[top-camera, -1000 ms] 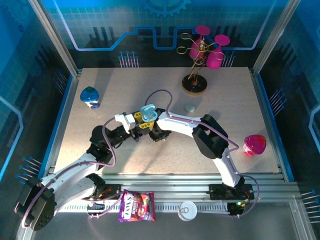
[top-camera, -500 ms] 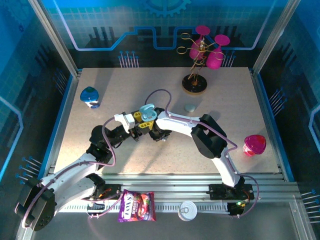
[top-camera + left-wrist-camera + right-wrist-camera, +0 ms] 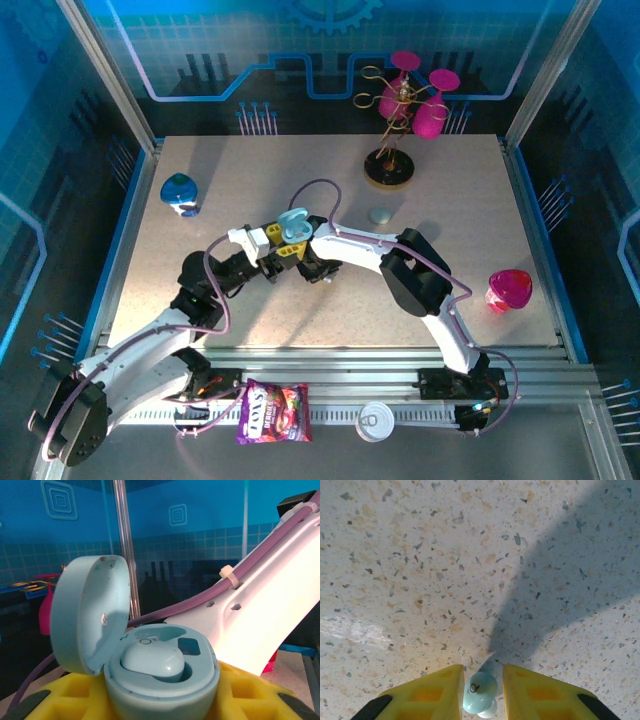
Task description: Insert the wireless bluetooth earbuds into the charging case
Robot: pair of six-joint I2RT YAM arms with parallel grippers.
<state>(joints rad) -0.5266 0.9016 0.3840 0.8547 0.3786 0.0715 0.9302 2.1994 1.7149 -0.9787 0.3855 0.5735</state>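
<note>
My left gripper [image 3: 160, 697] was clamped on the open charging case [image 3: 150, 680], w/ 1 earbud [image 3: 152, 662] seated inside. My right gripper [image 3: 483, 680] was part open around the 2nd earbud [image 3: 479, 694]. Best, I judged: pinch it, align its stem w/ the empty slot [image 3: 189, 646], lower slowly.

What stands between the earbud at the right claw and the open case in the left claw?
Nothing visible. The case in the left claw has its lid swung back; one slot holds a seated earbud, the other slot is empty. The right claw is part open around the second earbud.
</note>
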